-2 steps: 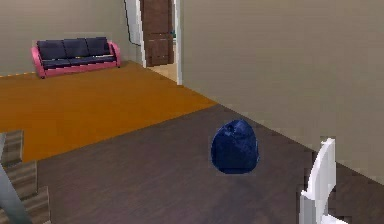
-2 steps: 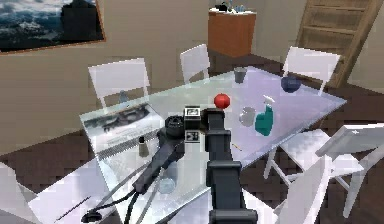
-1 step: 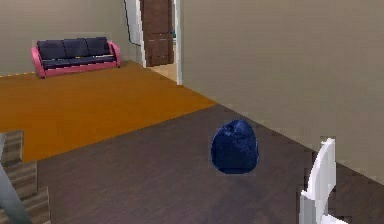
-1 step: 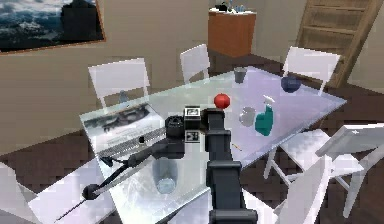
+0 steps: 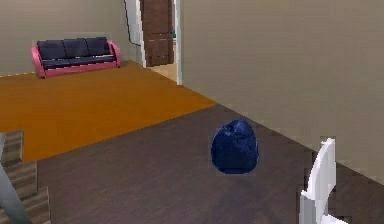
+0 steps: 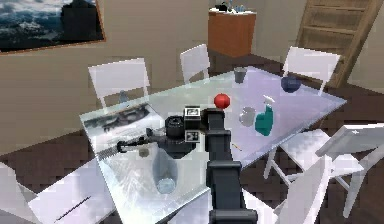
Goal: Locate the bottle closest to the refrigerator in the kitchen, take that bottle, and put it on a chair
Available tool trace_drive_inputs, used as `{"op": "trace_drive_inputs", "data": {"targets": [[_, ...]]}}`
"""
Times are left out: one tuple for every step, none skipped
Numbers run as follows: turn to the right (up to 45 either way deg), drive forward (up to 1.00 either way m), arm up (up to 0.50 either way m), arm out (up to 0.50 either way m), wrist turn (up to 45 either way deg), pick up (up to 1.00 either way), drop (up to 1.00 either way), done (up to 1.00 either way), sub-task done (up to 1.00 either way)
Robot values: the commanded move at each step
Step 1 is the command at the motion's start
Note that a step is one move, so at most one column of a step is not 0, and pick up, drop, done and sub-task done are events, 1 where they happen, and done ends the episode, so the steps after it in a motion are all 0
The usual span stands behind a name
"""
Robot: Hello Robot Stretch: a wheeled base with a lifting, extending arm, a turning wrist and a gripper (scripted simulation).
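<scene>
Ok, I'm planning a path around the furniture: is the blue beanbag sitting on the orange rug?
No, the blue beanbag sits on the dark floor, off the orange rug.

We see a glossy, glass-like table [image 6: 310, 105] that mirrors the light, smooth white chairs [image 6: 118, 78], a dark wood-plank floor [image 5: 150, 175], a matt orange rug [image 5: 90, 110], a brown wooden door [image 5: 158, 30] and a soft-looking blue beanbag [image 5: 234, 147].

Beige walls [image 5: 280, 50] and a dark wooden floor [image 5: 150, 172], covered in part by an orange rug [image 5: 90, 105], were seen. A dark sofa [image 5: 75, 52] was set against one wall; a painting [image 6: 50, 22] was hung behind the glass worktop [image 6: 310, 108].
</scene>
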Motion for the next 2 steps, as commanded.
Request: {"op": "trace_drive_inputs", "data": {"targets": [[0.0, 0.00, 0.00, 0.00, 24.0, 0.00, 0.00, 0.00, 0.00], [0.0, 0.00, -0.30, 0.00, 0.0, 0.00, 0.00, 0.00, 0.00]]}}
